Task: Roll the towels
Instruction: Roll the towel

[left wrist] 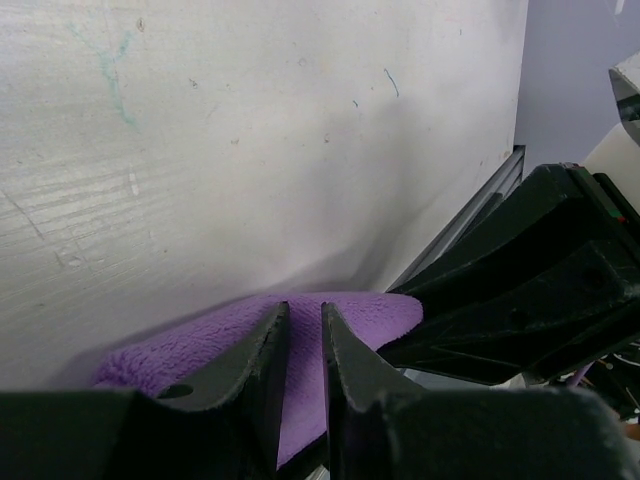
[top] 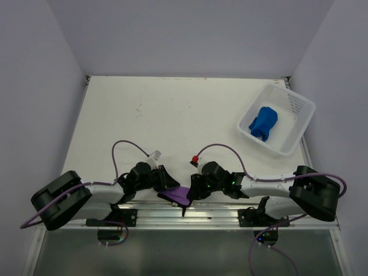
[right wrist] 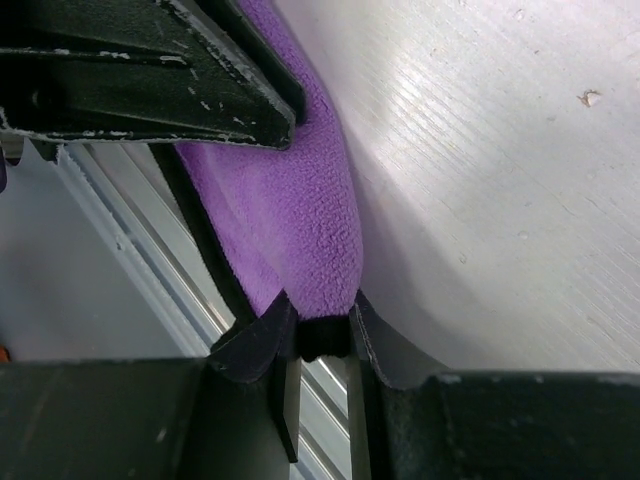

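now left jaws are part open and right jaws clamp an edge of the purple towel (top: pixel 179 195).

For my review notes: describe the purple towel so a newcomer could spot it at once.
Look at the near edge of the white table, by the arm bases. Between the left gripper and right gripper is the purple towel, pinched by the right one. It is purple with dark trim; the only other cloth, the blue towel, sits in the basket far right.

walls (top: pixel 190 34): pale lilac; table (top: pixel 172 115): white, scuffed; light: even
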You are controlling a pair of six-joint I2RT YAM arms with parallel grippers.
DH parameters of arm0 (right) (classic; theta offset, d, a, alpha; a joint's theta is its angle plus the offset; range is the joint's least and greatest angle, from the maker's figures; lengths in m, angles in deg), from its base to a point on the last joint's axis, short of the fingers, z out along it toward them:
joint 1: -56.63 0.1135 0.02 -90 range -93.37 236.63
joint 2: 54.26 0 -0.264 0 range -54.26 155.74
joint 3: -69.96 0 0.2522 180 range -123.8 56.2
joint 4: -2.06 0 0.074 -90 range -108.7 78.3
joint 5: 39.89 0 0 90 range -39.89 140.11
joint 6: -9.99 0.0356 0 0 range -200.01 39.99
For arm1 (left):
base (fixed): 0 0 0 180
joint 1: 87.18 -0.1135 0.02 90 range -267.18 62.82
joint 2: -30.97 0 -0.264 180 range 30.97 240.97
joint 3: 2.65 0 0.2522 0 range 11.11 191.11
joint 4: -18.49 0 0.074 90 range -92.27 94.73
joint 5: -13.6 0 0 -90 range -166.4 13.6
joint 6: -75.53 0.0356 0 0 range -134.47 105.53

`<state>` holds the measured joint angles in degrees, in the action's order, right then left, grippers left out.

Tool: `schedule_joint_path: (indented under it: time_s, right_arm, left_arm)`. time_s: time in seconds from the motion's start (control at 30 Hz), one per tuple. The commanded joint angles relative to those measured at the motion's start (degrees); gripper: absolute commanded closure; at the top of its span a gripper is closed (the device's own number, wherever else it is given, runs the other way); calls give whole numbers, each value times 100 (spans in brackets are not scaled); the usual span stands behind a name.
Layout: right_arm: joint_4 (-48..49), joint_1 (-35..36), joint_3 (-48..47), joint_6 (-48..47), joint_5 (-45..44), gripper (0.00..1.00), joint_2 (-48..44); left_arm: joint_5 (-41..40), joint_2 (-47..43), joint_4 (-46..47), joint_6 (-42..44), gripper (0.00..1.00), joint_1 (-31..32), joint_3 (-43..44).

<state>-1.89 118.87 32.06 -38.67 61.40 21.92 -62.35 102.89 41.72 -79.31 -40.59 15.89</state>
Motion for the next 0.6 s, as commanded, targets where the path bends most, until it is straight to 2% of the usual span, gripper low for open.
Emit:
schedule_joint_path:
  time_s: [0.0,0.07,0.17,0.3,0.4,0.57]
  right_arm:
    - [-84,25,155,-275,-249,96,-384]
    - [-154,104,208,-433,-529,100,-664]
    - [-513,349,191,-670,-1117,100,-990]
    - [-743,728,138,-829,-1882,100,-1149]
    - [-839,992,33,-900,-2436,100,-1027]
    - [-726,1133,-64,-917,-2956,100,-614]
  left_arm:
    - [-455,-20,-1062,507,76,-9,146]
    - [-525,-90,-1351,647,75,-27,304]
    - [-438,-257,-1686,850,75,-220,716]
    - [-201,-406,-2037,1131,75,-720,1173]
    - [-200,-451,-2406,1386,74,-1002,1647]
    - [-139,-398,-2644,1553,74,-1099,2115]
